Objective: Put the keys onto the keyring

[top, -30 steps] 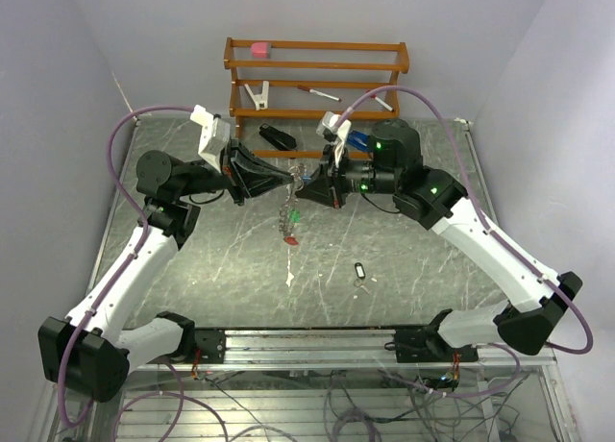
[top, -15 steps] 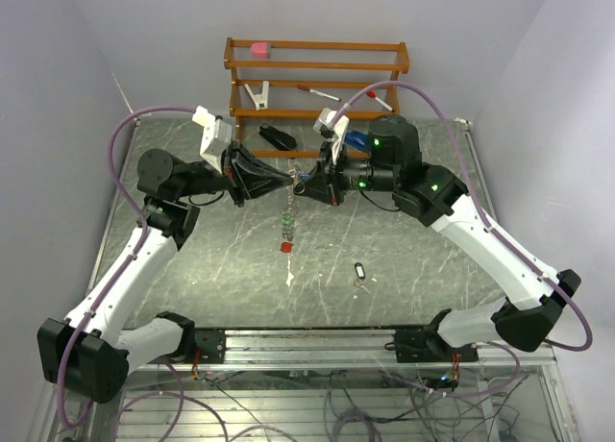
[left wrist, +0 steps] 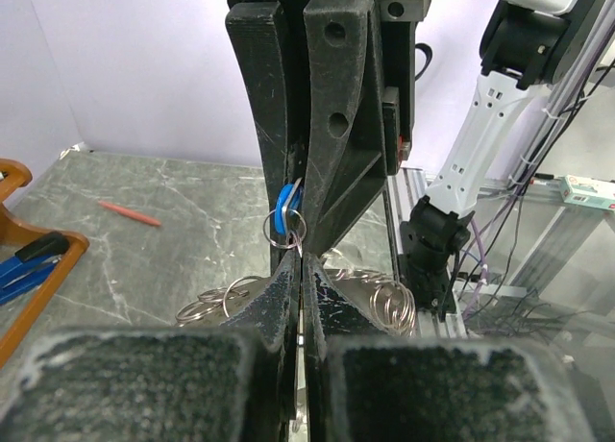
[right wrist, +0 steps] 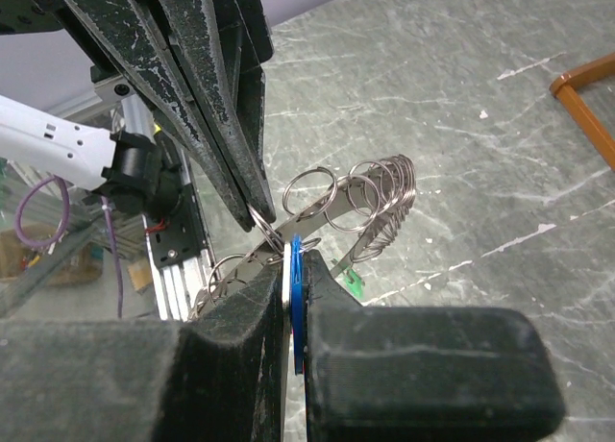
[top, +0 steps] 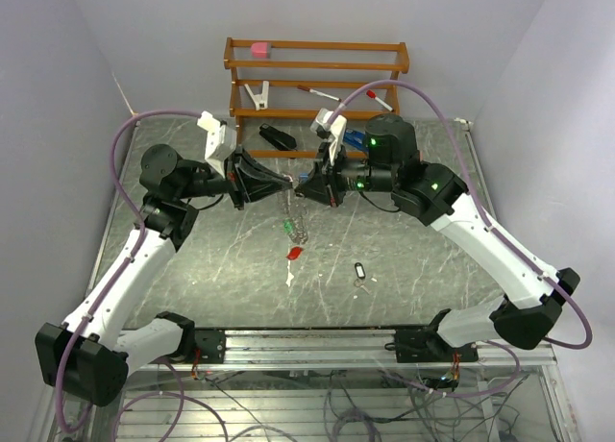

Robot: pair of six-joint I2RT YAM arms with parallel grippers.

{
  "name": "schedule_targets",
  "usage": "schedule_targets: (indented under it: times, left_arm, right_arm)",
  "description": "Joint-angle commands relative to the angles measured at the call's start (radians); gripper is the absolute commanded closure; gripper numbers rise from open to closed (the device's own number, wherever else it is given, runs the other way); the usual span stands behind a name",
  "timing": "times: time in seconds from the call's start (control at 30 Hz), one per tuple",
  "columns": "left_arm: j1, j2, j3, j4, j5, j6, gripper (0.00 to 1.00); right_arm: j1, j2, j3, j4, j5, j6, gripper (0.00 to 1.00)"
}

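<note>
- A robotics lab test cell.
- 2 white arms, the left arm [top: 130, 274] and the right arm [top: 495, 250], are bolted to an aluminium rail [top: 317, 342] at the near edge of the table [top: 413, 235].
- Loose cables [top: 279, 404] lie below it, and plain walls [top: 461, 38] enclose it.

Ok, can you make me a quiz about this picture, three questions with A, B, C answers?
1. Where is the black-tagged key?
A. lying on the table
B. inside a cup
C. on the floor

2. What colour is the tag pinched in the right gripper?
A. yellow
B. blue
C. pink

3. How are the fingers of the left gripper?
A. spread wide open
B. shut on the keyring
C. pressed flat on the tabletop

Answers:
1 A: the top view shows it lying alone on the marble, in front of the right arm.
2 B: the right wrist view shows the blue tag squeezed between the pads.
3 B: the left wrist view shows them closed together on thin metal.
</note>
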Motion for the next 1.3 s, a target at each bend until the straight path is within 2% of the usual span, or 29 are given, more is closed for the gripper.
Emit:
schedule_targets:
  times: [0.0,0.3,0.6,0.77,1.27]
  left_arm:
    - [0.002,-0.019,0.033,-0.055,0.01,0.075,0.93]
    - [0.002,-0.018,0.03,-0.07,0.005,0.089,0.93]
    - [0.002,-0.022,0.002,0.153,0.01,-0.088,0.93]
    - [0.002,-0.025,0.002,0.183,0.009,-0.114,0.93]
    - [0.003,-0.034,-0.023,-0.006,-0.022,0.074,0.93]
  right_arm:
    - [0.004,-0.027,0.042,-0.018,0.028,-0.015,1.0]
    - [0.005,0.009,0.094,-0.066,0.014,-0.038,1.0]
    - [0.006,0.038,0.101,-0.094,-0.011,-0.045,1.0]
    - [0.006,0.03,0.095,-0.083,-0.008,-0.036,1.0]
    - [0.029,0.056,0.16,-0.113,0.0,-0.028,1.0]
